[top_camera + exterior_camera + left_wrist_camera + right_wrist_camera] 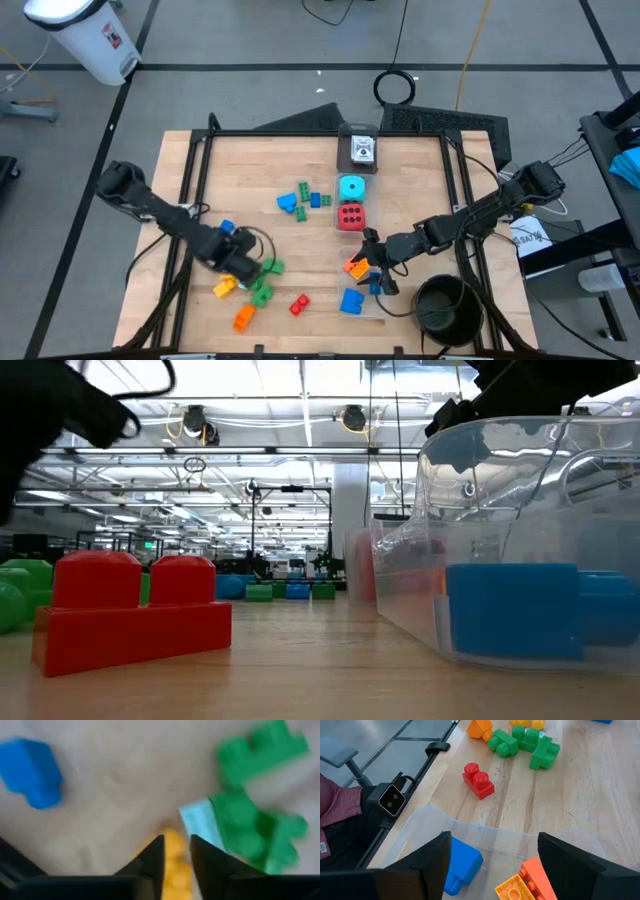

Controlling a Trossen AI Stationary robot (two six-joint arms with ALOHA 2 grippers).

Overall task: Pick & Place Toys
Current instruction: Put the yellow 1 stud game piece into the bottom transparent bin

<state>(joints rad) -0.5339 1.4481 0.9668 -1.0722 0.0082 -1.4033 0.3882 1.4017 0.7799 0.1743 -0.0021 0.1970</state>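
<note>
on the wooden table (420, 170) bricks lie scattered; ceiling lights beyond.

red brick (478, 781), cyan die (351, 187)

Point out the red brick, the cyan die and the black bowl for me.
red brick (478, 781), right wrist view, on its studded top.
cyan die (351, 187), high view, on its top face.
black bowl (421, 312), high view, on its rim.

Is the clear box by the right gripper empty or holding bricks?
Holding bricks: the clear box contains a blue brick and an orange brick, below the open right gripper.
</note>
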